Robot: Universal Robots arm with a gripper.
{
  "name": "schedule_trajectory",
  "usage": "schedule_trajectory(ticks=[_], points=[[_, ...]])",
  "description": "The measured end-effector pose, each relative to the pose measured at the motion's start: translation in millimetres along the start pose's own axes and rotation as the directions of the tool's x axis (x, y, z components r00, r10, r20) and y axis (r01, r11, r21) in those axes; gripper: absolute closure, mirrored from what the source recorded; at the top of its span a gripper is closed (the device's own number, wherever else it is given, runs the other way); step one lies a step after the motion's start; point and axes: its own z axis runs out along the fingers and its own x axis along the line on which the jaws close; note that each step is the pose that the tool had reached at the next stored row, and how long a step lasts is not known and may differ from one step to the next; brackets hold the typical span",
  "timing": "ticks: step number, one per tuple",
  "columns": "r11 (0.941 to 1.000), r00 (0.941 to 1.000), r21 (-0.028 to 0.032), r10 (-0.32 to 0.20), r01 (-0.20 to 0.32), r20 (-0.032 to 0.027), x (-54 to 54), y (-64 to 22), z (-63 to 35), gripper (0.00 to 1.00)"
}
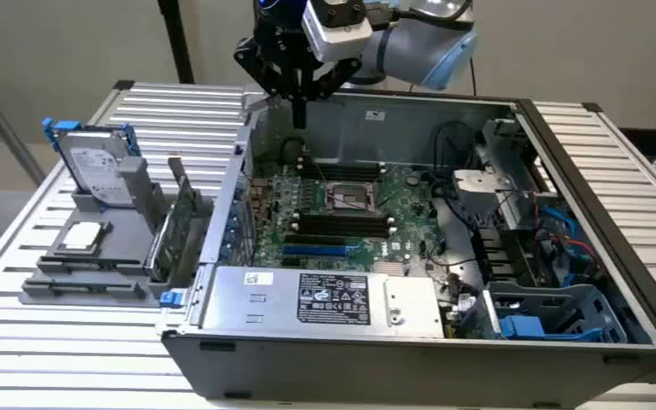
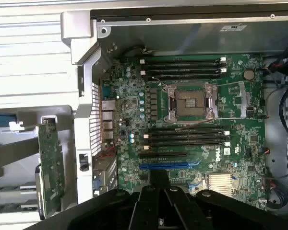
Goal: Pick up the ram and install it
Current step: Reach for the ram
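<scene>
My gripper (image 1: 300, 109) hangs above the back left corner of the open computer case (image 1: 419, 342), its dark fingers pressed together with nothing between them. In the wrist view the gripper (image 2: 158, 191) is over the motherboard (image 2: 230, 100), whose black memory slots (image 2: 187, 136) lie on both sides of the processor socket (image 2: 189, 100). The ram (image 1: 161, 246), a narrow green stick, stands on edge in the grey holder (image 1: 89, 286) outside the case on the exterior view's left, well away from the gripper. A green board on edge (image 2: 50, 167) shows beside the case wall; I cannot tell whether it is the ram.
A taller green card (image 1: 189, 209), a silver hard drive with blue rails (image 1: 95, 171) and a processor chip (image 1: 83, 237) share the holder. Inside the case are the power supply (image 1: 328, 299), cables and a blue drive cage (image 1: 545, 320). The slatted metal table (image 1: 613, 145) surrounds everything.
</scene>
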Motion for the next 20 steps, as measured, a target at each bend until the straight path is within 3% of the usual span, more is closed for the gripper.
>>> schedule_trajectory(ticks=[14, 20], points=[[1.0, 1.0, 0.0004, 0.0, 0.0, -0.0002, 1.4, -0.5, -0.3, 1.0], [1.0, 1.0, 0.0, 0.0, 0.0, 0.0, 25.3, -9.7, -1.0, 1.0]])
